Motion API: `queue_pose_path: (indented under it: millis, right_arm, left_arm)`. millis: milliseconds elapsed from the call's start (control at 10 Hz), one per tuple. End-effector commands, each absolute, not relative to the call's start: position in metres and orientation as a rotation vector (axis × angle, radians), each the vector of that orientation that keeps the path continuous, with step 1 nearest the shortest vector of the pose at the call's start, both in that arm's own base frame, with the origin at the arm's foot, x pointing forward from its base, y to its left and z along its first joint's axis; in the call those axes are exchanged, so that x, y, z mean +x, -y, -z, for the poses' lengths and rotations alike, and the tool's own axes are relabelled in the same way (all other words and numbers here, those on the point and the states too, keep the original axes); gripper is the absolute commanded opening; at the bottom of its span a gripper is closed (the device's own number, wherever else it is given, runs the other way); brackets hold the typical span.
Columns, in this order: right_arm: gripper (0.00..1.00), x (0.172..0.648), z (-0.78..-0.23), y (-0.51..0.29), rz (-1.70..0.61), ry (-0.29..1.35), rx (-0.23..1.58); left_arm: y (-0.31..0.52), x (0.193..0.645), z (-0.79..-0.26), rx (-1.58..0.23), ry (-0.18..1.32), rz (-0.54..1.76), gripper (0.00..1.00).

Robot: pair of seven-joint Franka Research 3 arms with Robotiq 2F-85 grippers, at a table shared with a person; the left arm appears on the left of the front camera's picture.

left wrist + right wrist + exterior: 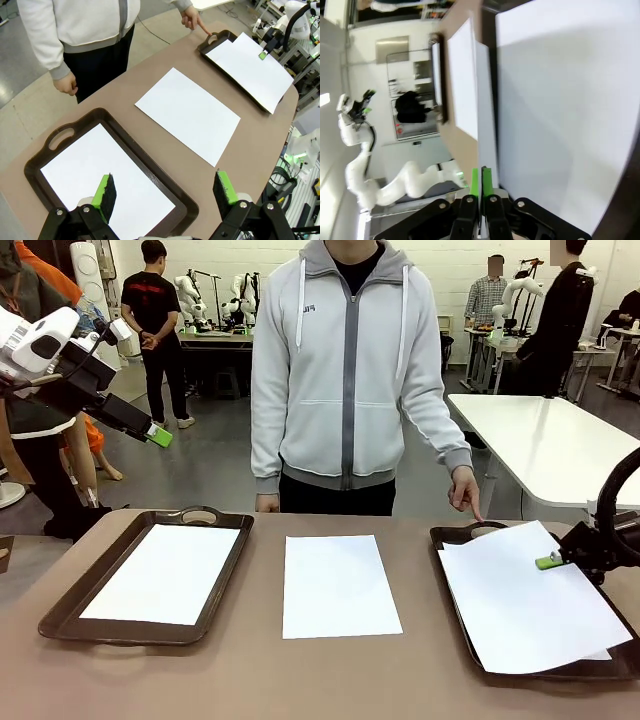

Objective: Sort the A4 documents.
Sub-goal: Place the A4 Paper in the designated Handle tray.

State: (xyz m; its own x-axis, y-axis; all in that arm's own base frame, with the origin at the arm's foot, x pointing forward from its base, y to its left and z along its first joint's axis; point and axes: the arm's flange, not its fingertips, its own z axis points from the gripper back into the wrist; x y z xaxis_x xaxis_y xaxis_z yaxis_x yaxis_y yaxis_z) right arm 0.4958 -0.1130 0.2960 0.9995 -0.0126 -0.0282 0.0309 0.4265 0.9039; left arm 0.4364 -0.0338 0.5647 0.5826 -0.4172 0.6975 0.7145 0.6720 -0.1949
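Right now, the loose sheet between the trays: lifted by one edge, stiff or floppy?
Probably floppy: the middle sheet looks thin, lying dead flat on the table. Likely light and apt to slide when pushed; nothing holds it. Edge pickup may be tricky, though the right gripper is shut on a similar sheet over the right tray.

Bright, even room light, soft shadows; wrist views w/ edge warp, right wrist view blurry.
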Motion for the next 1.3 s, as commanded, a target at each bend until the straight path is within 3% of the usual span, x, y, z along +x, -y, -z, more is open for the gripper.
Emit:
queue_pose_path:
  millis: [0,600,1200]
  right_arm:
    - [0.01,0.497,-0.296,0.104,0.018,-0.039,0.984]
    - [0.01,0.526,-0.309,0.106,0.049,0.073,0.852]
    - [0.04,0.535,-0.313,0.100,0.044,0.059,0.820]
  left_arm:
    - [0.034,0.436,-0.565,-0.494,0.665,0.694,1.00]
    - [0.034,0.436,-0.565,-0.494,0.665,0.694,1.00]
    - [0.034,0.436,-0.565,-0.494,0.665,0.694,1.00]
